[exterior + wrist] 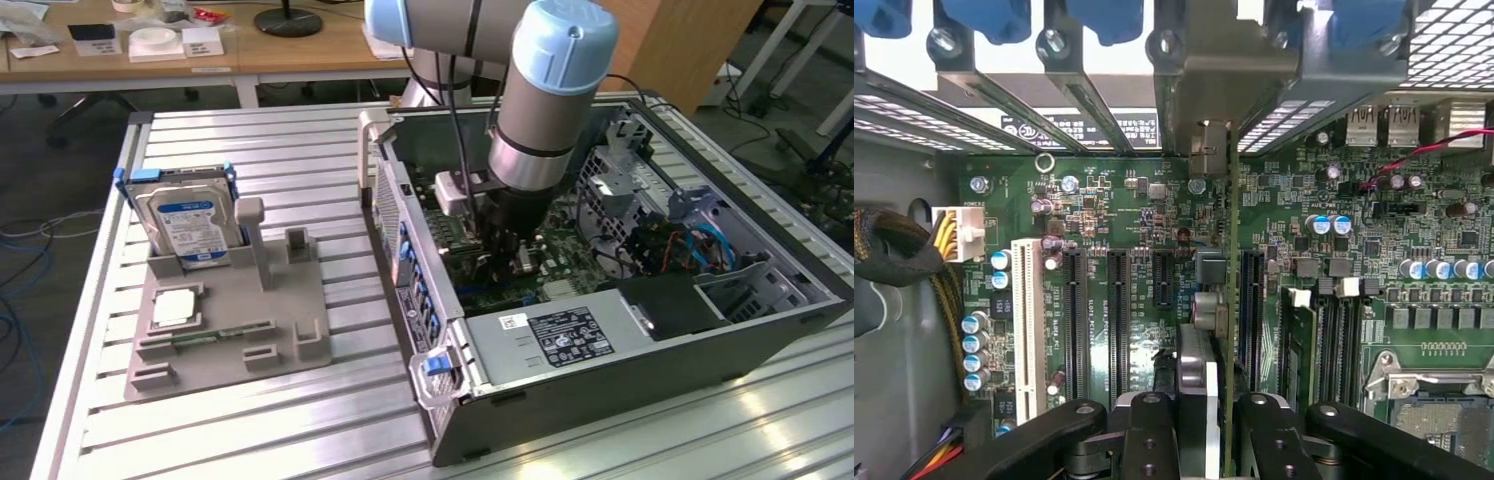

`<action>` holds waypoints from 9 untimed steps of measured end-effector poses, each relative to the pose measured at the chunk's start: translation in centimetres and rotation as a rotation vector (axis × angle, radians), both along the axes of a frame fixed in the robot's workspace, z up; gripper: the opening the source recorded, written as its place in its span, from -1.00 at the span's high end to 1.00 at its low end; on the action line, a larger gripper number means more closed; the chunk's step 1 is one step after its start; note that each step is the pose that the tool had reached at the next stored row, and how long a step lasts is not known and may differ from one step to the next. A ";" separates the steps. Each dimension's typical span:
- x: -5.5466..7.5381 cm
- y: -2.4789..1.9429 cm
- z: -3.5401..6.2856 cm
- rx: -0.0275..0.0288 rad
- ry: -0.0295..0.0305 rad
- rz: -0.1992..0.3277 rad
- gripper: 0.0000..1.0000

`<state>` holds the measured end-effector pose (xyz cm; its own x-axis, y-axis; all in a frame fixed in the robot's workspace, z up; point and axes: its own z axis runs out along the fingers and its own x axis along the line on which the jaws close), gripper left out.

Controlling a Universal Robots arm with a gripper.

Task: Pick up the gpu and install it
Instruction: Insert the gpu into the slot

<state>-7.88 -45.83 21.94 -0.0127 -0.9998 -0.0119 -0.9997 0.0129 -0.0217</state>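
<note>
1. The gripper (505, 262) reaches down from the arm (547, 100) into the open computer case (747, 345), just above the green motherboard (1114, 215).
2. In the wrist view, the black fingers (1150, 430) are closed narrowly on the gpu (1206, 300), which is seen edge-on: a thin card held upright between them, its green board edge running away from the camera.
3. The card's silver bracket (1210, 148) stands at the far end, against the slotted rear wall of the case.
4. The card sits over the motherboard between the rows of long black expansion slots (1118, 310); whether it is seated in a slot cannot be told.
5. A white slot (1026, 320) lies further to one side of the black slots, near a row of blue-topped capacitors (976, 350).
6. On the slatted metal table (320, 420), on the exterior view's left of the case, stands a grey holder (267, 330).
7. A hard drive (187, 225) with a blue and white label stands upright in the holder.
8. A small square silver chip (176, 308) lies flat on the holder, in front of the drive.
</note>
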 end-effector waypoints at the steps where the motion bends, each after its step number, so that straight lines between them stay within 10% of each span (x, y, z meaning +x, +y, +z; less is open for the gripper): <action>1: 0.0 0.00 -0.03 -0.0001 0.0000 0.000 0.44; 9: 0.0 -0.01 -0.20 -0.0002 0.0007 0.000 0.44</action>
